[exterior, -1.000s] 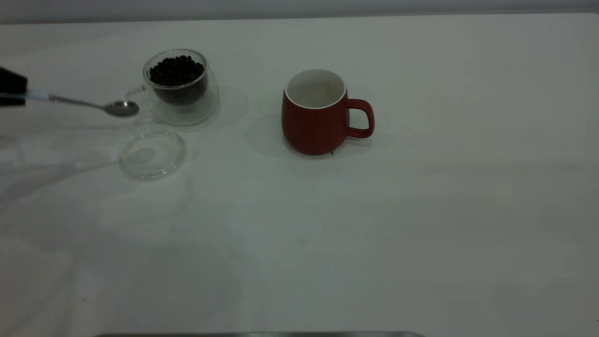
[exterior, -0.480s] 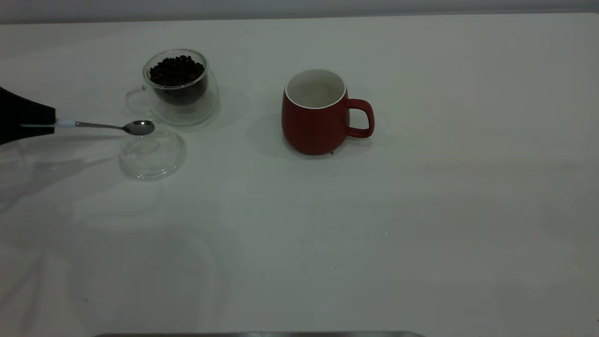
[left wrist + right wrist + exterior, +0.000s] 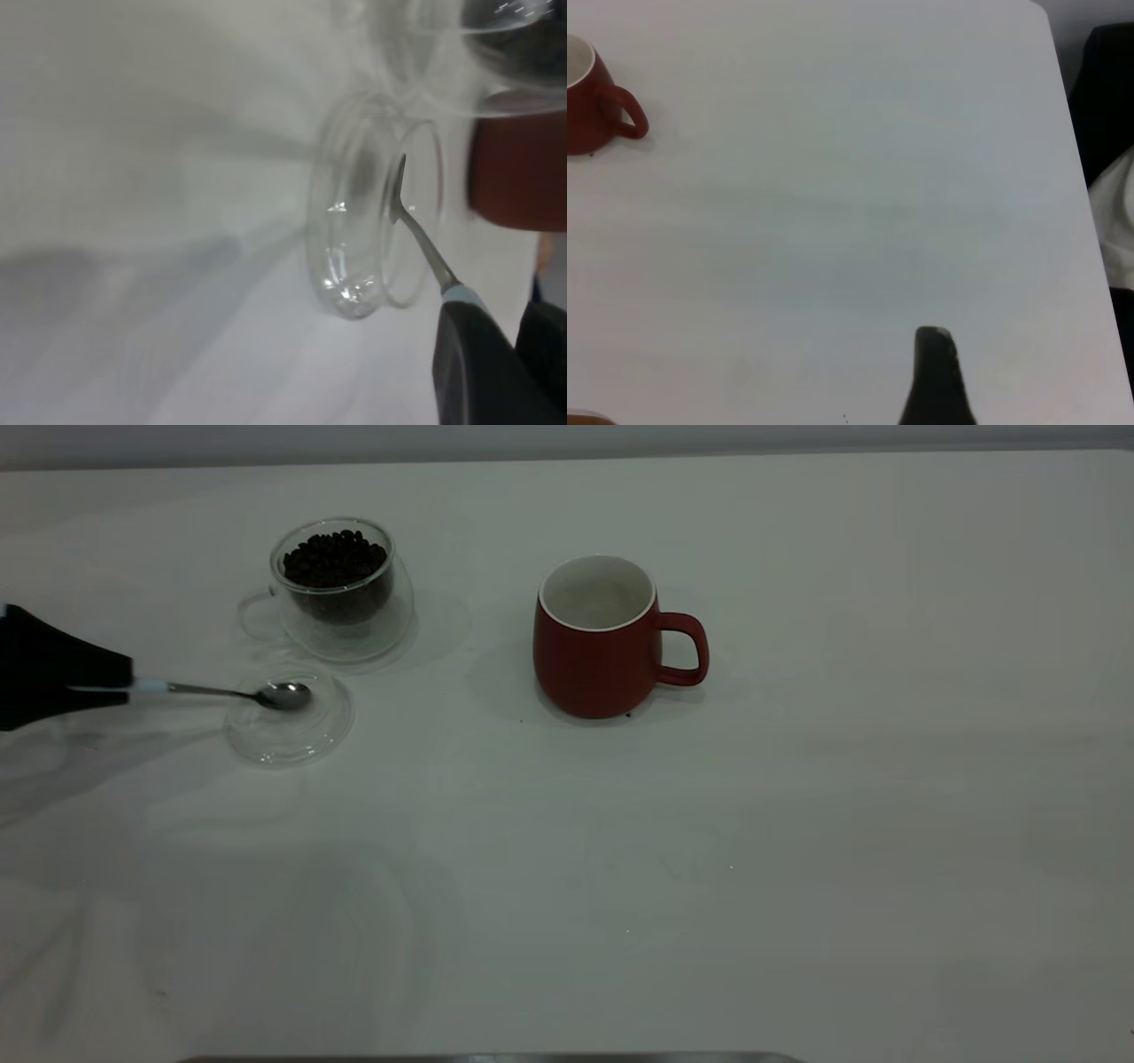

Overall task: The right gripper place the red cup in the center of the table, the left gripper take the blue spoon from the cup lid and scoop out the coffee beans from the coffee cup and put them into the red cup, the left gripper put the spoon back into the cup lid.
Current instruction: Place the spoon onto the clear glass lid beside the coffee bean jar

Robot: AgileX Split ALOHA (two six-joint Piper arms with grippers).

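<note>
The red cup stands upright mid-table with its handle to the right; it also shows in the right wrist view. The clear coffee cup holds the coffee beans at back left. The cup lid lies in front of it. My left gripper is shut on the pale handle of the blue spoon and holds it sloping down to the bowl. The spoon bowl is over or in the lid, as the left wrist view shows for the spoon and the lid. My right gripper is over bare table far right of the red cup.
A few dark specks lie by the red cup's base. A grey metal edge runs along the near side. Beyond the table's edge in the right wrist view are dark shapes.
My left gripper has moved right and down with the spoon. The spoon bowl went from beside the coffee cup to the cup lid. The cups have not moved.
</note>
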